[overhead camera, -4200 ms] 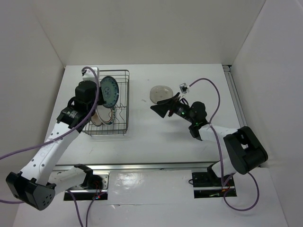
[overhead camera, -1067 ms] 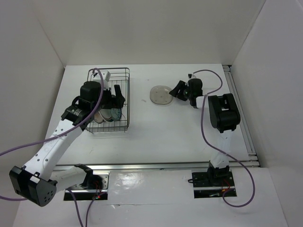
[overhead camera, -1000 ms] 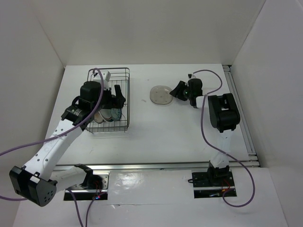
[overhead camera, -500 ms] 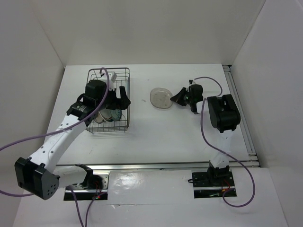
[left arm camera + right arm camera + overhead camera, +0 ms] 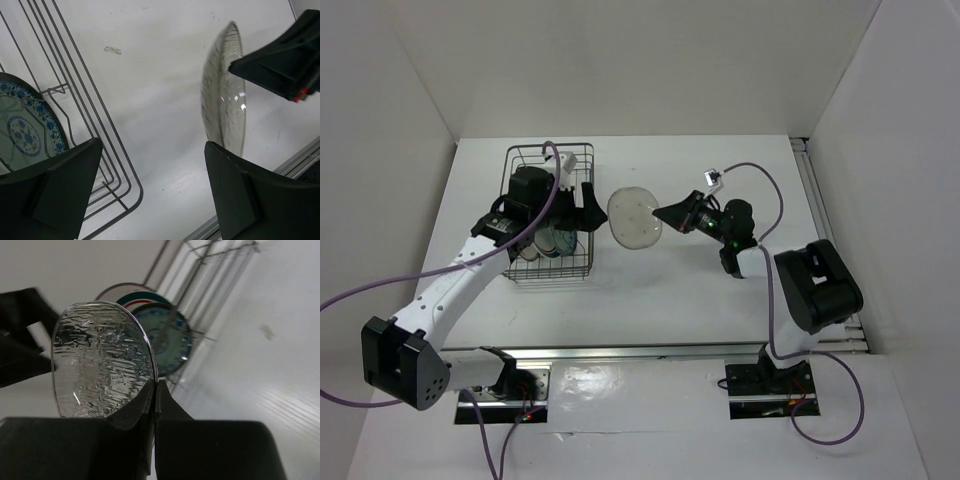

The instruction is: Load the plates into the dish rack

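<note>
The small translucent grey plate (image 5: 633, 216) hangs on edge above the table, just right of the dish rack (image 5: 549, 282). My right gripper (image 5: 661, 213) is shut on its right rim; the right wrist view shows the plate (image 5: 102, 360) pinched between the gripper's (image 5: 156, 390) fingers. My left gripper (image 5: 590, 207) stands open at the rack's right side, its fingers wide apart with nothing between them (image 5: 150, 200). The grey plate (image 5: 222, 107) is ahead of it and apart from it. The teal patterned plate (image 5: 558, 240) (image 5: 25, 130) stands in the rack. A plate with a red-and-dark ring (image 5: 120, 290) stands behind it.
The rack's wire wall (image 5: 100, 130) lies close beside the left fingers (image 5: 50, 195). White enclosure walls close in the table on three sides, and a metal rail (image 5: 825, 230) runs along its right edge. A purple cable (image 5: 760, 185) loops over the right arm.
The right gripper shut on the grey plate's rim, lifted it off the table and carried it left toward the rack, tipped on edge. The left gripper moved right, out over the rack's side.
</note>
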You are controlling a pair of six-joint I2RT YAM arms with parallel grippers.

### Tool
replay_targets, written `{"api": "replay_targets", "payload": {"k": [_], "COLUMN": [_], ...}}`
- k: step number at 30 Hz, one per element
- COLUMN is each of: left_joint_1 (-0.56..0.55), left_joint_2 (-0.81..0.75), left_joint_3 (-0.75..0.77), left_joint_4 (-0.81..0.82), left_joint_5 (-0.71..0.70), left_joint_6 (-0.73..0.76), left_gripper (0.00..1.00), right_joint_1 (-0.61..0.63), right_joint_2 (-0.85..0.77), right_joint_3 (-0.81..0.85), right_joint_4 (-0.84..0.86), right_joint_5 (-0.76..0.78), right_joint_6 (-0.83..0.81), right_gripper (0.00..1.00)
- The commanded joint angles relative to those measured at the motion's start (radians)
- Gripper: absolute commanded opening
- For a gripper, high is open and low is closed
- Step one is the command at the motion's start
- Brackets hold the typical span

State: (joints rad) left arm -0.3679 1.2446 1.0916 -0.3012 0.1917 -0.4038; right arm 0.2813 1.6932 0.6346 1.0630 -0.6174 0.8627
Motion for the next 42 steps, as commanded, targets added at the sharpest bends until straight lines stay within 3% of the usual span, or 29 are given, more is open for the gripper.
{"api": "replay_targets", "payload": {"k": [1,9,15,21,33,37,42], "left_joint_1": [0.003,0.003,0.003,0.003,0.003,0.003,0.003], "left_joint_2": [0.022,-0.005,-0.016,-0.016,0.003,0.013,0.013], "left_joint_3": [0.008,-0.001,0.022,0.022,0.013,0.013,0.013], "left_joint_4": [0.051,0.06,0.007,0.016,0.043,0.043,0.043], "left_joint_5": [0.029,0.041,-0.092,-0.069,-0.001,-0.001,-0.001], "left_joint_6": [-0.021,-0.03,-0.03,-0.041,-0.05,-0.05,-0.05], "left_gripper": [0.96,0.95,0.95,0.95,0.95,0.88,0.74], "right_joint_1": [0.08,0.165,0.116,0.096,0.17,0.191,0.213], "right_joint_2": [-0.104,-0.171,-0.191,-0.135,-0.086,-0.105,-0.141], "right_joint_3": [0.025,0.088,0.066,0.04,0.085,0.063,0.08], "right_joint_4": [0.045,-0.138,-0.262,-0.209,-0.088,0.017,-0.015], "right_joint_5": [0.021,0.157,0.261,0.229,0.203,0.183,0.183], "right_joint_6": [-0.053,-0.169,-0.277,-0.266,-0.168,-0.102,-0.106], "right_gripper": [0.0,0.0,0.0,0.0,0.0,0.0,0.0]}}
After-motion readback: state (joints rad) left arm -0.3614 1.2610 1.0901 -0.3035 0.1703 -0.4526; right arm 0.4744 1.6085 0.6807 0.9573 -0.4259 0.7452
